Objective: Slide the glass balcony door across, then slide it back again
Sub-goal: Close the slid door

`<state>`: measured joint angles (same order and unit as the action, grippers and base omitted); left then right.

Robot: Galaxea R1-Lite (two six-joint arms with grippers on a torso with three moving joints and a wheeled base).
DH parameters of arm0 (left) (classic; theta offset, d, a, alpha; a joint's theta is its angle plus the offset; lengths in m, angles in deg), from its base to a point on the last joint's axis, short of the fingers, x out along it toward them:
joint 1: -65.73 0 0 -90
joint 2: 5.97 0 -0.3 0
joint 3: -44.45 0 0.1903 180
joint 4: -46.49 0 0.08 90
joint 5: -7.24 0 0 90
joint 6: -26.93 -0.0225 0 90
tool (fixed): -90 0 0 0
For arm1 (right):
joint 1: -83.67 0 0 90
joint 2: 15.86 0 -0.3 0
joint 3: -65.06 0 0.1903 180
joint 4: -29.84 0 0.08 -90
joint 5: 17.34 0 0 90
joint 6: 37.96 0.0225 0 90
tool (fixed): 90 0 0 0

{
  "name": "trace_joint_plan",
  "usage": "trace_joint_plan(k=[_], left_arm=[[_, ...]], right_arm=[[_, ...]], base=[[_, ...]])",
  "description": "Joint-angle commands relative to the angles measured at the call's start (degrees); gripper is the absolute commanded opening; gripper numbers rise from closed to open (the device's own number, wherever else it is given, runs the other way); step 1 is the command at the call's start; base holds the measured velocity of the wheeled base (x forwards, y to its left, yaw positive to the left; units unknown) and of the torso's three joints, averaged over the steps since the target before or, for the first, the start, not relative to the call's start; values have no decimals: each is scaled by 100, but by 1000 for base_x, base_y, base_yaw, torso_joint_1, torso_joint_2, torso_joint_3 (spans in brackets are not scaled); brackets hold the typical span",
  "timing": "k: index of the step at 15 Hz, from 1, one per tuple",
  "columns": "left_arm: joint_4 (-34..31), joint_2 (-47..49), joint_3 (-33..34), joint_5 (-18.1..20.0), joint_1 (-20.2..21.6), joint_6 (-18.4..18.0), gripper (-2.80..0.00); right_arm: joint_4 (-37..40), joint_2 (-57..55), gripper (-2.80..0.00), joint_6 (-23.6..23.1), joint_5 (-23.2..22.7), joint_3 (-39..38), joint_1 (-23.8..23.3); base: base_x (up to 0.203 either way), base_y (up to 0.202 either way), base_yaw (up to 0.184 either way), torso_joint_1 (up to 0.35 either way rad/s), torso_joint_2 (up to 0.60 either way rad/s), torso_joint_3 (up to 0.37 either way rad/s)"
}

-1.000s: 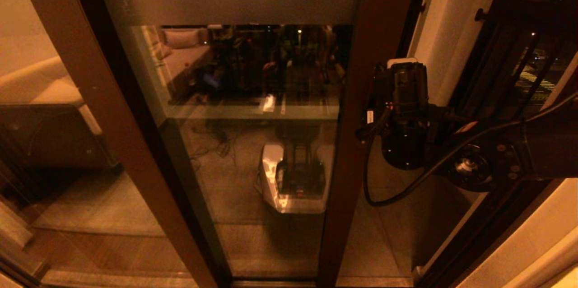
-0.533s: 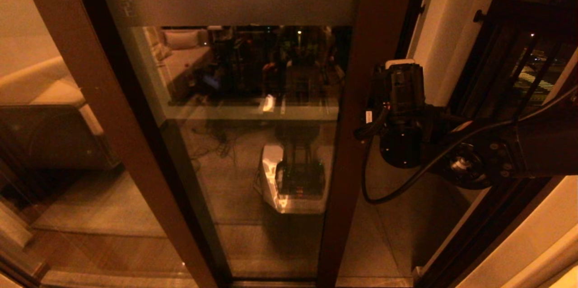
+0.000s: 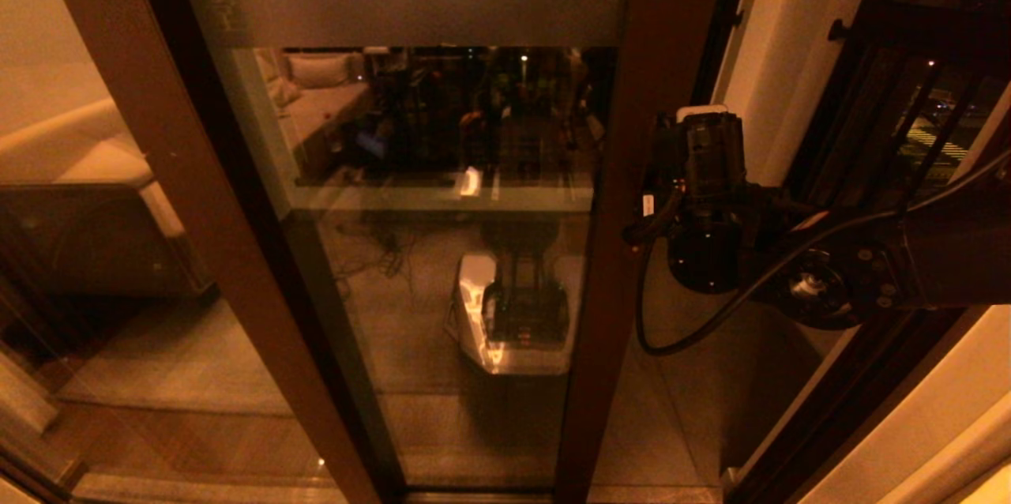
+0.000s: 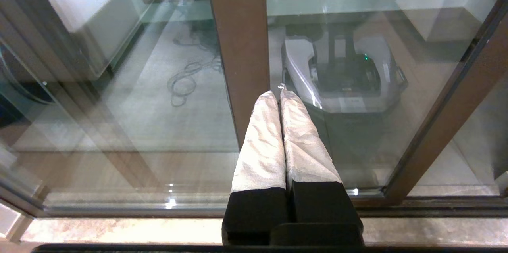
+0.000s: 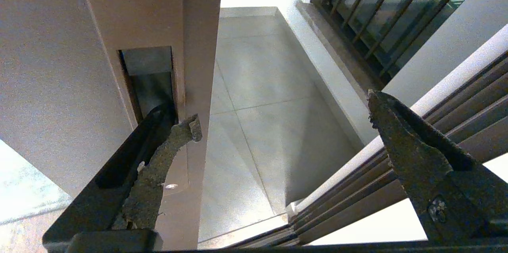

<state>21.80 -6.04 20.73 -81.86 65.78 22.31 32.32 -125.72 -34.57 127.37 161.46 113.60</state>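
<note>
The glass balcony door (image 3: 442, 291) fills the middle of the head view, with a dark brown frame and a frosted band (image 3: 426, 5) near its top. It stands partly slid aside, leaving a gap to the right of its right stile (image 3: 632, 172). My right wrist (image 3: 703, 172) is beside that stile. In the right wrist view my right gripper (image 5: 283, 110) is open wide: one fingertip (image 5: 186, 130) sits at the slot handle (image 5: 149, 82) in the stile (image 5: 200, 27), and the other stays out in the gap. My left gripper (image 4: 278, 93) is shut on nothing, pointing at the glass.
A lighter brown post (image 3: 182, 196) of the unmoving panel stands at the left, also seen as the post (image 4: 240, 46) ahead of the left fingers. Grey balcony tiles (image 5: 258, 86) and a dark railing (image 5: 373, 15) lie beyond the gap. The door track (image 5: 357, 189) runs along the right.
The right arm has drawn slightly leftward toward the stile. The door stands almost where it was. The left gripper stays shut.
</note>
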Motion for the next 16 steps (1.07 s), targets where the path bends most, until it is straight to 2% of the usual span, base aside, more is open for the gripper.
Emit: trace_joint_plan(k=[1, 16], left_arm=[[0, -1, 0, -2, 4, -4, -280], [0, -1, 0, -2, 4, -4, -280]], right_arm=[[-12, 17, 0, 4, 57, -20, -30], [-21, 121, 0, -11, 50, -194, -375]], base=[[0, 0, 0, 0, 0, 0], [0, 0, 0, 0, 0, 0]])
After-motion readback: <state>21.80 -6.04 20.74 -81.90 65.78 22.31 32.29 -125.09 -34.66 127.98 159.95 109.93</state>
